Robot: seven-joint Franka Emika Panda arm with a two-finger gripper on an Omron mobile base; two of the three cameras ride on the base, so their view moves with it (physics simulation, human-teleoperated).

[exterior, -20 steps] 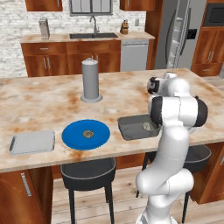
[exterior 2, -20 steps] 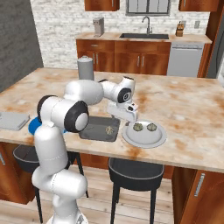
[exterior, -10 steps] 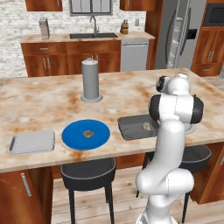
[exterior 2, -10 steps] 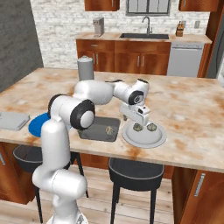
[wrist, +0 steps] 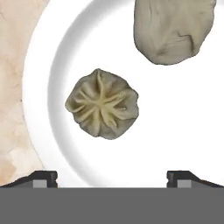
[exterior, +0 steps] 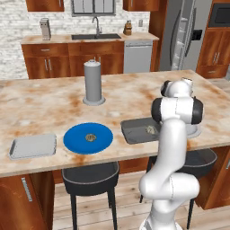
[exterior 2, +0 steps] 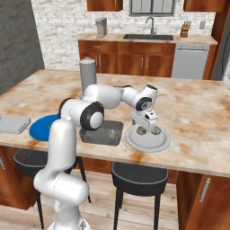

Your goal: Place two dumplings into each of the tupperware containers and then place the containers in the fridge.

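White-grey round plate (exterior 2: 148, 143) sits directly under the gripper (exterior 2: 144, 130), whose fingers stand spread wide and hold nothing. Hand view: a pleated dumpling (wrist: 102, 104) lies just ahead of the fingertips, roughly centred between them but slightly toward the left tip; a second dumpling (wrist: 173, 29) lies farther ahead and to the right, apart from the first. Step in hand, as I judge it: pick-up of a dumpling off the plate for transfer. The dark grey container (exterior 2: 102, 132) lies just to the gripper's left with one dumpling (exterior 2: 111, 133) already inside, so it wants one more. The light grey container (exterior: 33, 146) sits well off to the left, beyond the blue plate (exterior: 87, 138), and looks empty; the blue plate carries one dumpling (exterior: 90, 136). Next move calls for a straight descent, centring on the near dumpling, then closing. Versus the earlier frames: the arm has shifted slightly right from the plate's left edge and dropped lower over the plate, fingers spread throughout.
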